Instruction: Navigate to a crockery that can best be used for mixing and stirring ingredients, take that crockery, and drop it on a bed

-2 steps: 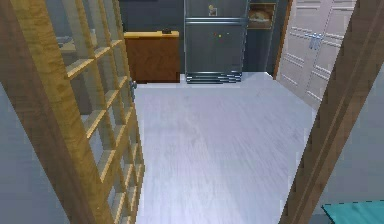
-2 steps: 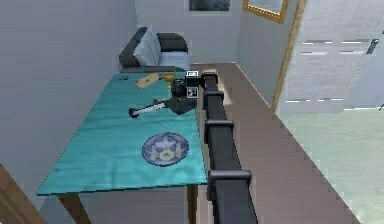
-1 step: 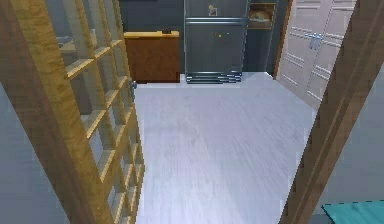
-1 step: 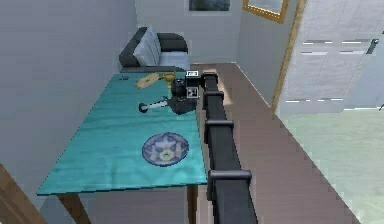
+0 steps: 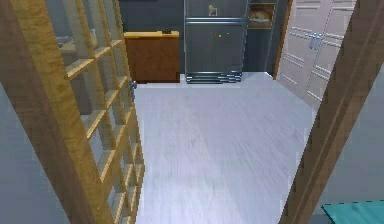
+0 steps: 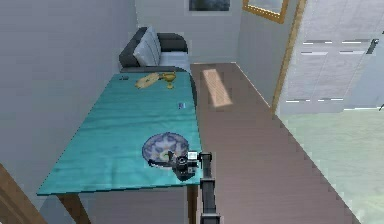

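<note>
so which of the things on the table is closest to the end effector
The round blue-grey dish at the table's near end, right by the end effector. The yellowish things lie at the far end, the tiny blue thing mid-table.

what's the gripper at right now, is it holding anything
The gripper: cannot be told whether it holds anything, since a bluish bowl lies on the teal table right at its near end.
</note>
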